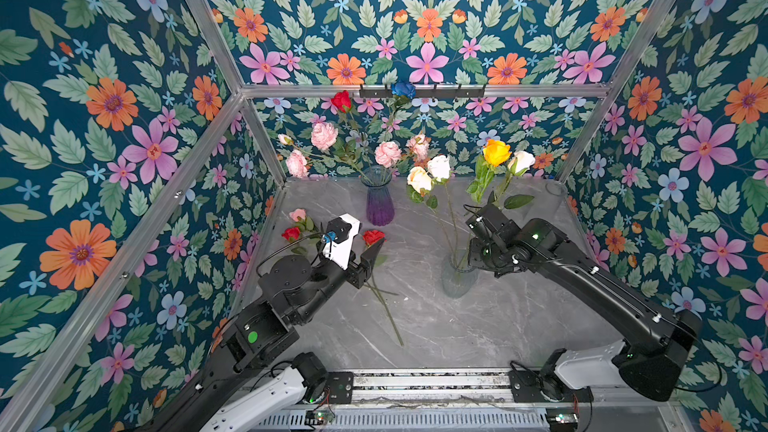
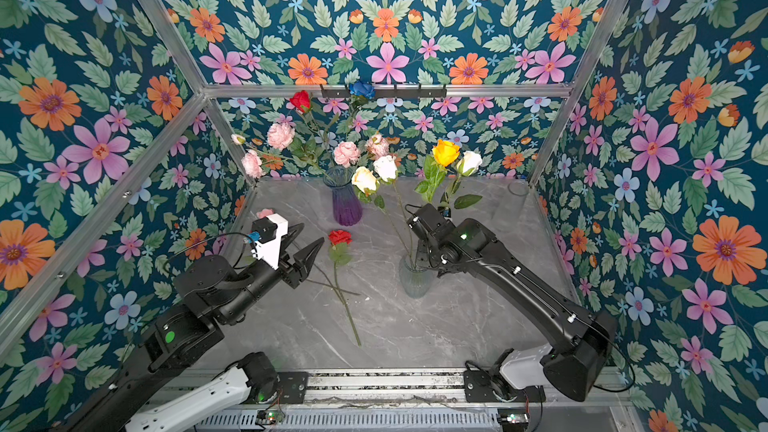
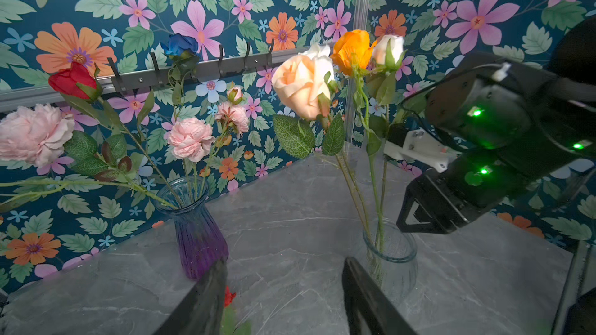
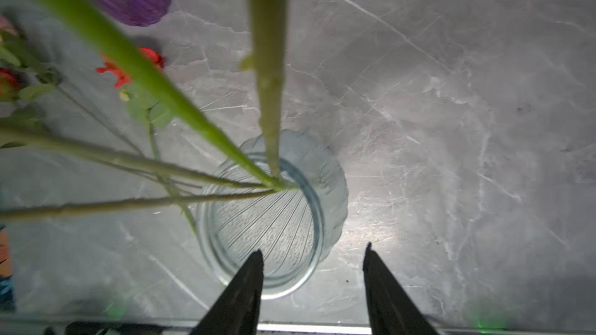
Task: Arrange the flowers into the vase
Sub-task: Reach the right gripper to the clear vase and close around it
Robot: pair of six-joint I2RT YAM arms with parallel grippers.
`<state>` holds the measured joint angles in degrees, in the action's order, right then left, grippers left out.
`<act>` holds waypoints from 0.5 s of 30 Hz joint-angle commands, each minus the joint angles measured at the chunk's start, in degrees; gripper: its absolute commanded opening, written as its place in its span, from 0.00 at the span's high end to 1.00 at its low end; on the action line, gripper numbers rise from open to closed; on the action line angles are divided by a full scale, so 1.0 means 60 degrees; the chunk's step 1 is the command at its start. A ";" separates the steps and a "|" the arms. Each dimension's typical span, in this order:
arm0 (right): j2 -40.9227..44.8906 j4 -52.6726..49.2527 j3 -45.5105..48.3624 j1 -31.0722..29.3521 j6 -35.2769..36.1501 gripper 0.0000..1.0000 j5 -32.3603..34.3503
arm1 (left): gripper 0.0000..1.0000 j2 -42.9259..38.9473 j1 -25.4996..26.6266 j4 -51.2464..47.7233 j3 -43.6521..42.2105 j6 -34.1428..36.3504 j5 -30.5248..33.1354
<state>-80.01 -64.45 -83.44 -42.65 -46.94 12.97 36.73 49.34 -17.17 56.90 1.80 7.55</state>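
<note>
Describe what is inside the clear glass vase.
Four green stems stand in the clear glass vase, carrying a cream rose, white rose, orange rose and white bud. Their lower ends blur behind the ribbed glass. Whether it holds water cannot be told.

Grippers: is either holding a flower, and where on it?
Nothing held: left gripper open and empty near the red rose lying on the table; right gripper open above the clear vase, not touching its stems.

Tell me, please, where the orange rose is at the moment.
The orange rose stands right of centre in both top views, its stem in the clear vase, with a white rose close on its right.
</note>
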 commanded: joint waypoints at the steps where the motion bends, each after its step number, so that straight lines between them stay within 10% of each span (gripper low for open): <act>1: -0.0318 -0.0569 -0.0096 -0.0045 -0.0370 0.49 0.0994 | 0.40 -0.0313 -0.0006 -0.0242 -0.0175 0.0293 0.0172; 15: -0.1046 -0.0253 0.0181 -0.0054 -0.0991 0.56 0.0789 | 0.41 -0.0480 -0.0006 -0.0083 -0.0665 0.0487 -0.0057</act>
<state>-86.15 -65.76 -82.63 -42.89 -50.98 16.69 33.93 49.34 -18.04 52.95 3.79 7.75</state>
